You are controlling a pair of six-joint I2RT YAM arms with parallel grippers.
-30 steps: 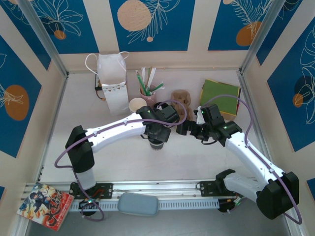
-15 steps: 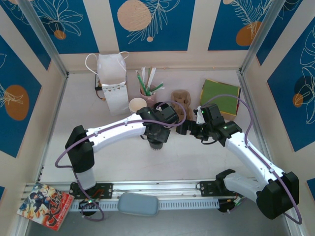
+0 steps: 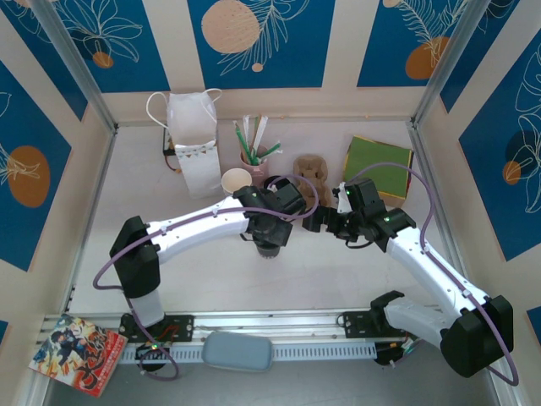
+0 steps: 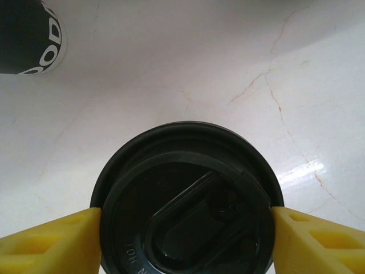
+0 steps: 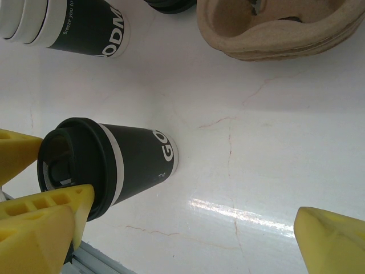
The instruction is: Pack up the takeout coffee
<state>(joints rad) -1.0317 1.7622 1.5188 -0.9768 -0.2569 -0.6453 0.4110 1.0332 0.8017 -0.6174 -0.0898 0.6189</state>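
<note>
left wrist: left claw point(image 4: 185, 231) clenched on takeout coffee point(image 4: 185, 194) lid edges; right claw point(image 3: 314, 222) released beside, bare table point(image 4: 228, 68) around.

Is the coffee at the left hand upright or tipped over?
Upright. The left wrist view looks straight down on the takeout coffee, lid on, table around it; the left hand is shut on the lid's sides.

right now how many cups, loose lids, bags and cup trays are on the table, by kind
lidded cup: 1
open cups: 3
pink cup of straws: 1
loose lid: 1
paper bag: 1
cup tray: 1
total: 8
</note>
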